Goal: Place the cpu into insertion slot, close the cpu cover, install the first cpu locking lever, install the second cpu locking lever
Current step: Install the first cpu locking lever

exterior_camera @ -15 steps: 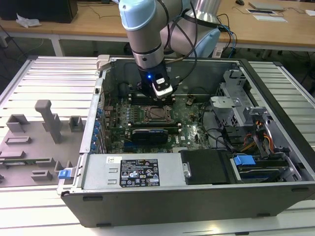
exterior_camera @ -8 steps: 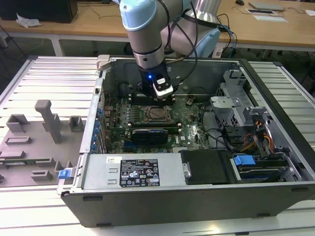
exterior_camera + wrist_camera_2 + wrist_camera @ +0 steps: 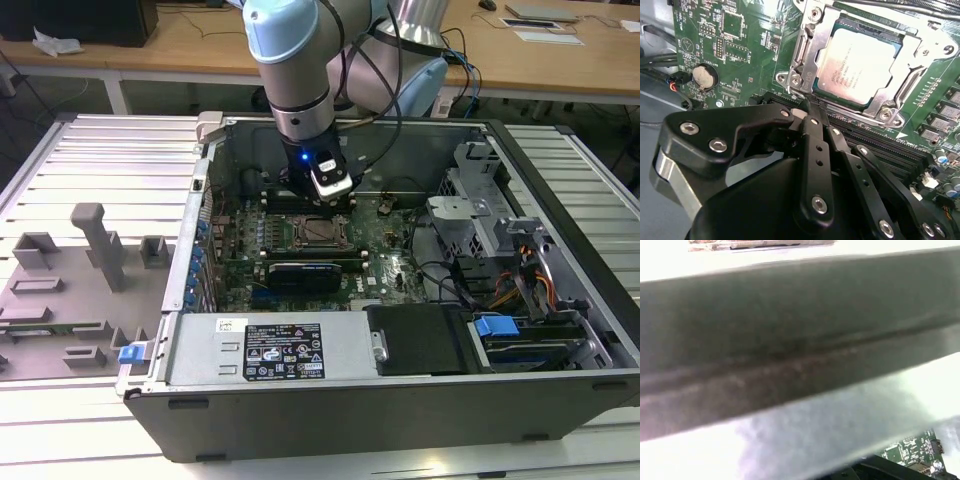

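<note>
The cpu (image 3: 857, 62), a flat square chip with a silver-grey top, lies in the insertion slot (image 3: 318, 231) on the green motherboard. The cpu cover (image 3: 812, 42), a silver metal frame, lies flat around the chip's edges. My gripper (image 3: 807, 106) is shut, with its black fingers (image 3: 815, 150) pressed together. Their tips sit at the socket's near corner, beside a thin metal lever end (image 3: 794, 92). In the exterior view the gripper (image 3: 330, 198) hangs just behind the socket inside the open case.
Black memory slots (image 3: 890, 150) run beside the socket, under the fingers. A round coin battery (image 3: 705, 76) sits on the board. A black card (image 3: 305, 270), the power supply (image 3: 290, 350) and drive bays (image 3: 500, 330) crowd the case. A grey case wall (image 3: 790, 340) looms close in the first wrist view.
</note>
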### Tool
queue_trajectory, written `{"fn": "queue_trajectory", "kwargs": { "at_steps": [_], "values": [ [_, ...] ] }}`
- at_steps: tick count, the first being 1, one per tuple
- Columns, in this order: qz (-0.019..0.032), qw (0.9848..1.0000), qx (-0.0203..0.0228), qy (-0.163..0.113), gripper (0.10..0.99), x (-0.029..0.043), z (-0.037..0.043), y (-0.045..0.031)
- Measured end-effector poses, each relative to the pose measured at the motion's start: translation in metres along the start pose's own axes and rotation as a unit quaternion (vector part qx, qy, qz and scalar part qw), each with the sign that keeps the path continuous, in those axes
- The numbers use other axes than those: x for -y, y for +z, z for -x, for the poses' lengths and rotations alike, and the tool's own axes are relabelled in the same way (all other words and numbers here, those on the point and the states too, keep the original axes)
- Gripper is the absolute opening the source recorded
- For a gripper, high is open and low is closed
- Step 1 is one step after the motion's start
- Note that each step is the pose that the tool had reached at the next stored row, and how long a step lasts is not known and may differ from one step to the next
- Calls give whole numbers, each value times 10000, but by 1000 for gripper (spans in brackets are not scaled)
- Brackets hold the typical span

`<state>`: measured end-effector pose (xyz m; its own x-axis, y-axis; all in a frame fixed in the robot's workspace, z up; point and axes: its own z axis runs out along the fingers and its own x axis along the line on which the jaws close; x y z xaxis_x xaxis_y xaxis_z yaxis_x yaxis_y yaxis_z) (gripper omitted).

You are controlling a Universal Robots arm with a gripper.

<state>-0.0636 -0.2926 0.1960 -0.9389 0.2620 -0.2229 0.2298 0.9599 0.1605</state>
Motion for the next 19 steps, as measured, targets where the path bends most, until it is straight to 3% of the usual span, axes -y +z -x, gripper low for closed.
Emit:
{"fn": "queue_trajectory", "kwargs": {
  "at_steps": [5, 7, 8, 10, 12, 13, 14, 16, 17, 18, 19],
  "values": [
    [1, 10000, 0, 0, 106, 1, 7, -25],
    [-2, 10000, 0, -1, 106, -18, 34, -139],
    [-29, 10000, 6, -7, 106, -26, 45, -186],
    [-68, 10000, 18, -16, 106, -30, 49, -201],
    [-320, 9995, 43, -75, 106, -31, 53, -203],
    [-500, 9987, 16, -116, 106, -37, 76, -196],
    [-590, 9982, -34, -131, 106, -42, 97, -191],
    [-714, 9973, -126, -151, 106, -46, 117, -185],
    [-720, 9972, -135, -153, 106, -47, 117, -185],
    [-724, 9971, -173, -152, 106, -47, 120, -183],
    [-731, 9969, -243, -147, 106, -48, 124, -181]
  ]
}}
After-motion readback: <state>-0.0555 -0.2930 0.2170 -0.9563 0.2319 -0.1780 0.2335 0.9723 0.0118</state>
